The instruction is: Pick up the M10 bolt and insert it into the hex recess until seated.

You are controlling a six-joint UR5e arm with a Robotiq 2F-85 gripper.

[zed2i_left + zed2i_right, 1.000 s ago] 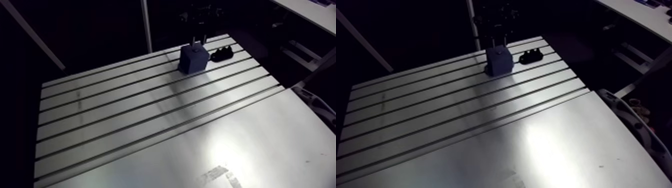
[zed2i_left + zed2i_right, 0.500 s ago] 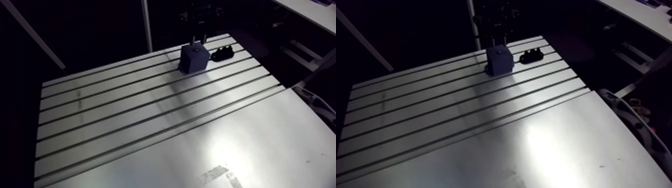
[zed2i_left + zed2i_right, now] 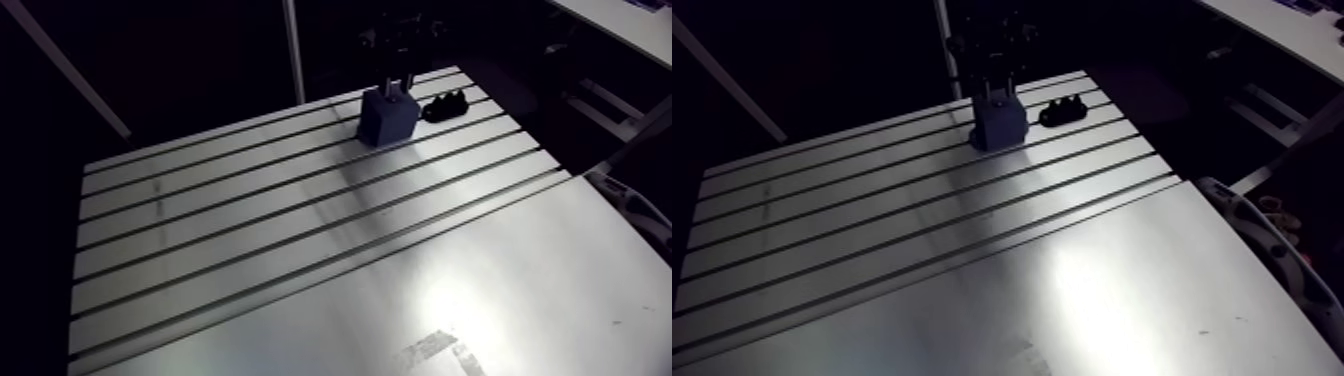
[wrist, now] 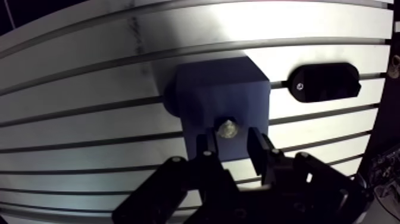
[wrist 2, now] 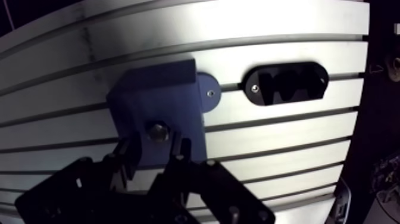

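A dark blue block [image 4: 220,101] with the hex recess in its top stands on the slotted table [image 3: 250,230] at the far side. The M10 bolt [image 4: 227,128] shows end-on as a small shiny round tip over the block's top. My gripper [image 4: 231,143] is directly above the block, its two dark fingers [image 4: 207,156] on either side of the bolt and not yet shut on it. In the arm view the gripper [image 3: 397,85] hangs low over the block [image 3: 385,120]. How deep the bolt sits in the recess is hidden.
A black oblong holder [image 5: 287,84] with empty cut-outs lies on the table just beside the block, also seen in the arm view as the black holder [image 3: 444,106]. Parallel T-slots run across the table; a smooth plate [image 3: 480,290] covers the near part.
The gripper has come down a little onto the block's top; the block and the black holder have not moved.
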